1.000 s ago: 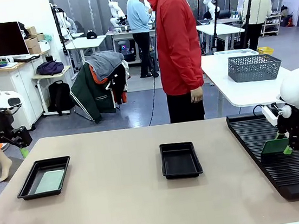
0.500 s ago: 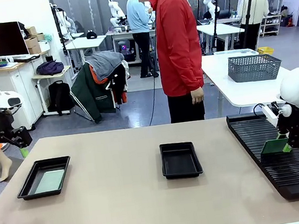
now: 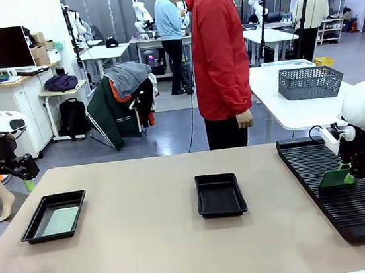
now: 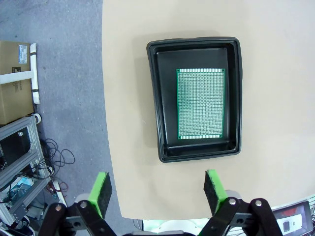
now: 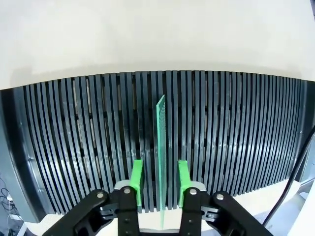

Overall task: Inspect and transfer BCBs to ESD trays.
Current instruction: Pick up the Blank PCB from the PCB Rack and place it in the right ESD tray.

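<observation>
A thin green upright BCB (image 5: 160, 142) stands on edge in a slot of the long black ribbed rack (image 5: 74, 123) at the table's right. The right gripper (image 5: 160, 179) straddles it, its green pads close on either side with slim gaps showing, so seemingly not yet clamped. At the left, the left gripper (image 4: 157, 189) hangs with jaws spread wide above a glossy, round-cornered black ESD tray (image 4: 152, 98). A flat BCB (image 4: 200, 103) with a fine hole grid lies inside. A matching second ESD tray (image 3: 220, 197) sits mid-table.

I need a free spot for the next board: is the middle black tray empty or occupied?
Empty. In the front view the middle ESD tray shows only its bare black floor, with nothing lying in it.
</observation>
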`<state>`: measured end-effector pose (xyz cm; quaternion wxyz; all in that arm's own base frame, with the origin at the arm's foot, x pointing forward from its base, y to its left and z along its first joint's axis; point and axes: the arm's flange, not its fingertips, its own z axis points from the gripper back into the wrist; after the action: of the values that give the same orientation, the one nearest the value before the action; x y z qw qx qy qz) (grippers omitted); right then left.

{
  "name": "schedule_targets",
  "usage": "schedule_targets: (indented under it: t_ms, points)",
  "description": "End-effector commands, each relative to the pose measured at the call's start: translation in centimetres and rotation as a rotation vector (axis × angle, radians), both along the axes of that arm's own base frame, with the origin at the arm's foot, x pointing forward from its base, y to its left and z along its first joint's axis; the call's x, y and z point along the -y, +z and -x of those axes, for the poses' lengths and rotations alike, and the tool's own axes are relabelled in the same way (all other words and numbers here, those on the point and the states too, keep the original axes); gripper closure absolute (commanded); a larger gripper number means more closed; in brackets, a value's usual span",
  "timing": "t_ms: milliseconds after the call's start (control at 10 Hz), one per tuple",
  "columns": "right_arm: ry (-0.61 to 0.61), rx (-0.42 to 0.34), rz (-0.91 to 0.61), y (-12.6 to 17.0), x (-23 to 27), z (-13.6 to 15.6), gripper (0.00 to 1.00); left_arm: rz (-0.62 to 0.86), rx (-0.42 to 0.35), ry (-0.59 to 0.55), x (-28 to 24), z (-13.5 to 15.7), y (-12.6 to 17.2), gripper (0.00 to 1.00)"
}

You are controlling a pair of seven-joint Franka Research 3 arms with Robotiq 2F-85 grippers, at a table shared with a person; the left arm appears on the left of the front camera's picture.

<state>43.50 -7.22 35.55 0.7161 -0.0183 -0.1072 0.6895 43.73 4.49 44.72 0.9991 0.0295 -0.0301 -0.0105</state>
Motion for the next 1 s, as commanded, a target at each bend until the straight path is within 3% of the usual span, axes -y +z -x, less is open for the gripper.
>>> schedule_targets:
  t_ms: [0, 100, 200, 300, 400, 500, 600, 700, 800, 900]
  points:
    - [0.011, -0.023, 0.009, 0.27, 0.28, -0.17, 0.76, 0.0, 0.004, 0.002, -0.06, -0.05, -0.19, 0.0]
    - [0.014, -0.034, 0.009, 0.32, 0.27, -0.22, 0.65, 0.0, 0.004, 0.002, -0.06, -0.05, -0.19, 0.0]
    - [0.017, -0.045, 0.012, 0.35, 0.31, -0.33, 0.82, 0.0, 0.004, 0.002, -0.06, -0.05, -0.19, 0.0]
    - [0.019, -0.056, 0.016, 0.44, 0.3, -0.42, 0.72, 0.0, 0.004, 0.002, -0.06, -0.05, -0.19, 0.0]
    - [0.019, -0.065, 0.018, 0.47, 0.38, -0.47, 0.89, 0.0, 0.004, 0.002, -0.06, -0.05, -0.19, 0.0]
    - [0.018, -0.067, 0.019, 0.56, 0.45, -0.49, 0.79, 0.0, 0.004, 0.002, -0.06, -0.05, -0.19, 0.0]
    - [0.016, -0.071, 0.019, 0.6, 0.5, -0.49, 0.96, 0.0, 0.004, 0.002, -0.06, -0.05, -0.19, 0.0]
    - [0.017, -0.077, 0.019, 0.57, 0.53, -0.54, 0.85, 0.0, 0.004, 0.002, -0.06, -0.05, -0.19, 0.0]
    - [0.017, -0.081, 0.018, 0.47, 0.61, -0.58, 1.0, 0.0, 0.004, 0.002, -0.06, -0.05, -0.19, 0.0]
    - [0.013, -0.082, 0.018, 0.47, 0.67, -0.57, 0.93, 0.0, 0.004, 0.002, -0.06, -0.05, -0.19, 0.0]
